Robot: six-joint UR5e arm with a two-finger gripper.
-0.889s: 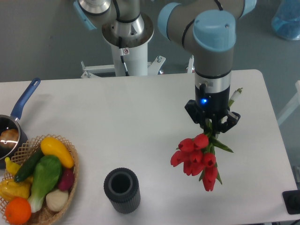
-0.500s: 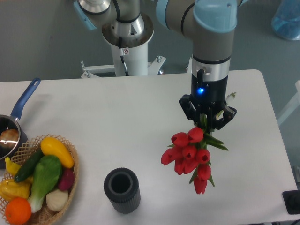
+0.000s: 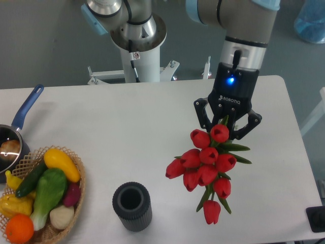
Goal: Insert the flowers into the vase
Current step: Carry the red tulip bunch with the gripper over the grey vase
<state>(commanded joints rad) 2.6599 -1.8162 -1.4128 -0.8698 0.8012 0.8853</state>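
The hand (image 3: 227, 128) hangs above the right half of the worktop (image 3: 127, 132), its two fingers (image 3: 201, 113) closed around the stems of the flowers (image 3: 205, 163). The bunch is held clear of the worktop, heads pointing down and toward the front edge, with the red blooms spread in a loose cluster and one tulip trailing lowest near the front right. Green leaves stick out to the right just under the fingers.

The vase (image 3: 132, 206) stands upright close to the front edge, left of the flowers and apart from them, its round mouth open to the camera and nothing showing inside it.

At the front left corner sits a basket (image 3: 76, 198) piled with vegetables and fruit, near the vase but not touching it. Behind the basket, at the left edge, a saucepan (image 3: 12, 145) lies partly out of view, its blue handle angled toward the back. The arm's white base (image 3: 138, 48) stands behind the back edge.
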